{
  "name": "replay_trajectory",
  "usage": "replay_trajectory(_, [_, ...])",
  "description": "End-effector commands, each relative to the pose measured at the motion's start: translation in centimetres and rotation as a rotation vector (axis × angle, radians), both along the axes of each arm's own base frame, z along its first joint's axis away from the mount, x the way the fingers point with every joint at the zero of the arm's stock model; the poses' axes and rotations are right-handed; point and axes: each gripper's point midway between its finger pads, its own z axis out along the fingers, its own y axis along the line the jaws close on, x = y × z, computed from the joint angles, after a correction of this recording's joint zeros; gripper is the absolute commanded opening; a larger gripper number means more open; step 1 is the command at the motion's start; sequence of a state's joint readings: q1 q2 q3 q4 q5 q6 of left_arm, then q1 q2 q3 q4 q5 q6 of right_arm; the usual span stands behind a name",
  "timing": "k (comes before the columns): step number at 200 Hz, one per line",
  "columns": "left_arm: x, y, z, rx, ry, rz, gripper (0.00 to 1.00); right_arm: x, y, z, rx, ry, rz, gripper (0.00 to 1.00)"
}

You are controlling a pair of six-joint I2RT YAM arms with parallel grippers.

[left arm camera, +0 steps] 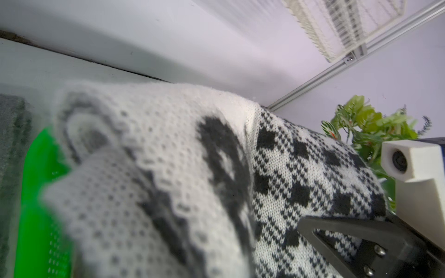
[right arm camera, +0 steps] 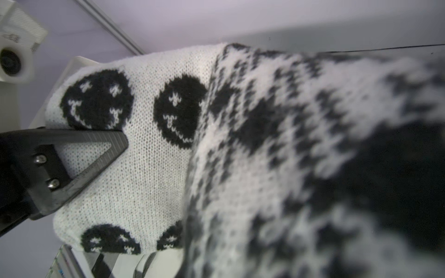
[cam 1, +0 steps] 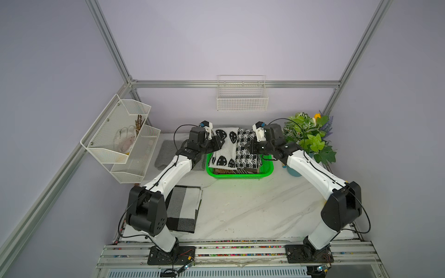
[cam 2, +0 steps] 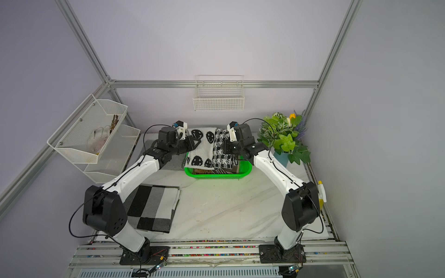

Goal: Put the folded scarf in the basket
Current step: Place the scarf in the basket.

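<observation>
The step in hand is the carry-and-lower: the folded scarf (cam 1: 231,149), a black-and-white knit with smiley faces on one half and houndstooth on the other, hangs stretched between the two arms above the green basket (cam 1: 238,177); its near edge droops to about the basket's rim while its far edge rides higher, so it sits tilted and not yet laid in. The left gripper (cam 1: 220,142) pinches the smiley side, one of its fingers (right arm camera: 84,135) lying flat on top of the knit in the right wrist view; the right gripper (cam 1: 248,146) pinches the houndstooth side, its fingers (left arm camera: 349,225) pressed on the cloth in the left wrist view. Darker things already lie in the basket beneath, too hidden to name, and whether the scarf touches them cannot be told. On the tabletop (cam 1: 240,209) a grey-and-black checked cloth (cam 1: 183,207) lies well apart, near the left arm's base; an artificial plant (cam 1: 310,137) stands just beside the right arm. The next move likely calls for lowering both arms evenly, bringing the far edge down inside the back wall, then spreading the fingers together so the fold keeps its shape; an uneven release could leave one end draped over the rim.
</observation>
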State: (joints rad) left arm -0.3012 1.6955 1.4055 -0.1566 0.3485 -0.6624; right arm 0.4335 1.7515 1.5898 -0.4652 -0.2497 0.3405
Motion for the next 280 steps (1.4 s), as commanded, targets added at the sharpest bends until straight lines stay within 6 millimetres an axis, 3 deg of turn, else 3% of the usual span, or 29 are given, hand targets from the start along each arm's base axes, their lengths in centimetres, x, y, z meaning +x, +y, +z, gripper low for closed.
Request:
replay_trajectory(1, [2.9, -0.3, 1.2, -0.059, -0.056, -0.031, 0.0, 2.3, -0.6, -1.1, -0.097, 0.005, -0.009, 0.0])
replay_trajectory(31, [5.4, -1.3, -3.6, -0.047, 0.031, -0.064, 0.0, 4.6, -2.8, -3.6, -0.205, 0.028, -0.089, 0.0])
replay_trajectory(65, [7.0, -1.5, -7.1, -0.007, 0.075, -0.06, 0.0, 6.0, -4.4, -6.8, -0.306, 0.055, -0.13, 0.0])
replay_trajectory(104, [7.5, -1.1, -10.5, 0.073, 0.113, -0.04, 0.0, 6.7, -5.7, -11.3, -0.415, 0.118, -0.169, 0.0])
replay_trajectory(179, [6.6, -1.5, -17.0, 0.257, 0.211, -0.039, 0.0, 6.7, -5.6, -16.8, -0.483, 0.213, -0.13, 0.0])
replay_trajectory(201, [5.9, -0.6, -19.2, 0.316, 0.263, -0.027, 0.0, 6.3, -6.1, -18.2, -0.519, 0.239, -0.129, 0.0])
replay_trajectory(216, [5.4, -0.6, -19.8, 0.322, 0.267, -0.035, 0.0, 5.7, -6.4, -19.1, -0.546, 0.277, -0.121, 0.0])
replay_trajectory(231, [5.0, -0.4, -20.1, 0.328, 0.273, -0.041, 0.0, 5.3, -6.1, -18.5, -0.558, 0.264, -0.117, 0.0])
replay_trajectory(261, [4.2, -0.4, -20.0, 0.35, 0.279, -0.065, 0.0, 4.4, -7.5, -18.8, -0.613, 0.258, -0.152, 0.0])
replay_trajectory(267, [4.1, -0.2, -19.9, 0.354, 0.277, -0.062, 0.08, 4.2, -7.5, -18.9, -0.62, 0.271, -0.147, 0.0])
replay_trajectory(273, [4.0, 0.0, -19.6, 0.363, 0.274, -0.058, 0.12, 4.0, -7.6, -18.6, -0.625, 0.275, -0.15, 0.18])
replay_trajectory(280, [3.8, 0.2, -19.1, 0.369, 0.268, -0.055, 0.12, 3.8, -7.3, -18.1, -0.616, 0.269, -0.148, 0.17])
